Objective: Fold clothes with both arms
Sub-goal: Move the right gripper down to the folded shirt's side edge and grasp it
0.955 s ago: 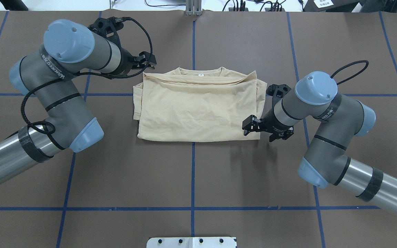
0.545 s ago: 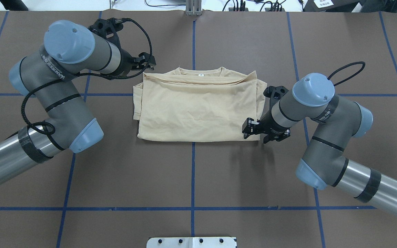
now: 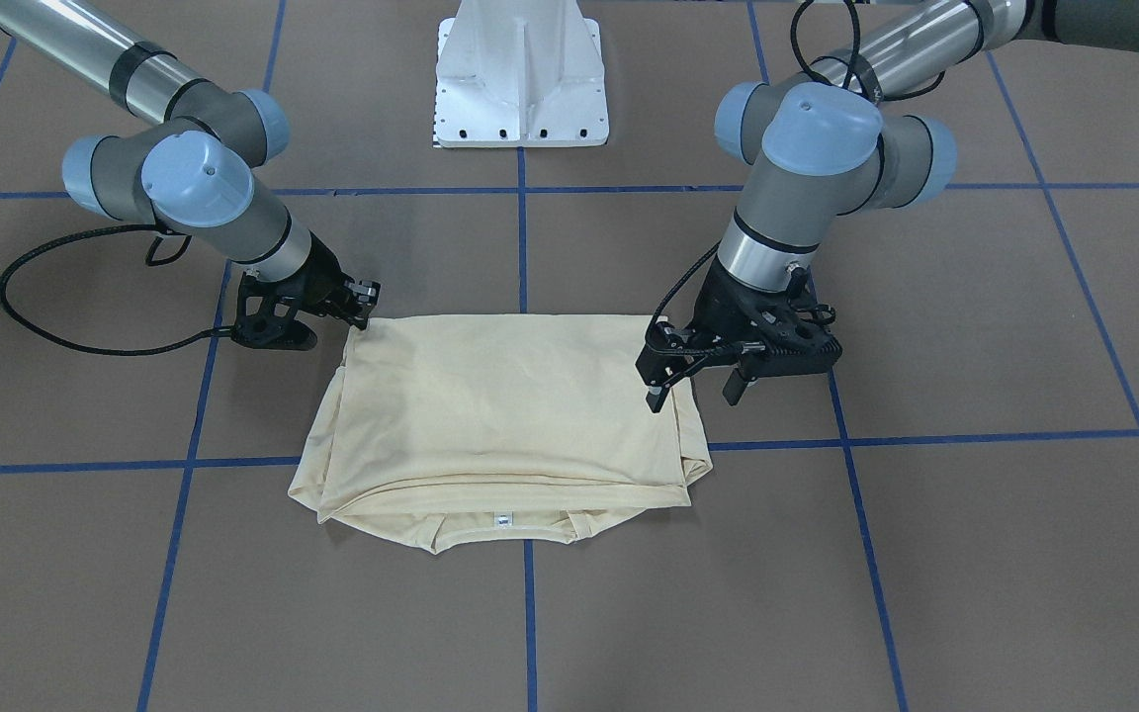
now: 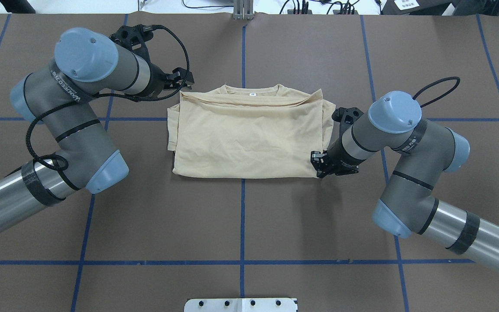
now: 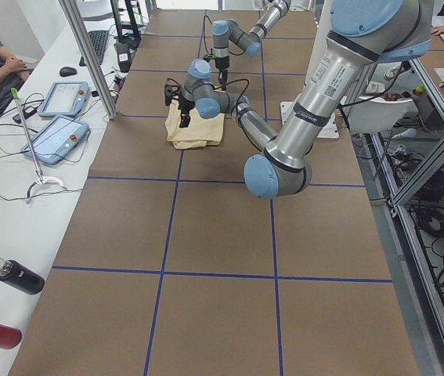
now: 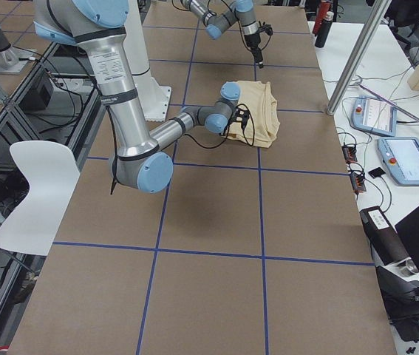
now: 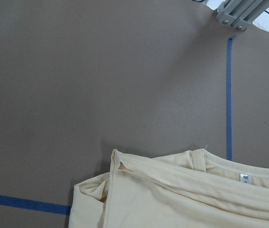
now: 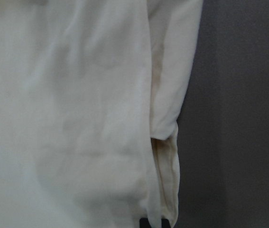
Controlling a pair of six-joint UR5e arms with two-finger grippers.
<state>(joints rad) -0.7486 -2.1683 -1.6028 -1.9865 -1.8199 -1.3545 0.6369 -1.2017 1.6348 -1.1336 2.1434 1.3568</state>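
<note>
Pale cream-yellow long-sleeved knit T-shirt (image 4: 249,138) is laid folded into a rectangle at the centre of the brown, blue-taped desk (image 4: 249,225), collar on the far side from the robot.
The black two-fingered left claw (image 3: 693,391) is held near the shirt's far left corner, fingers spread, nothing pinched. The black right claw (image 4: 319,167) is set against the near right corner; its fingers are pressed together on the cloth.
</note>
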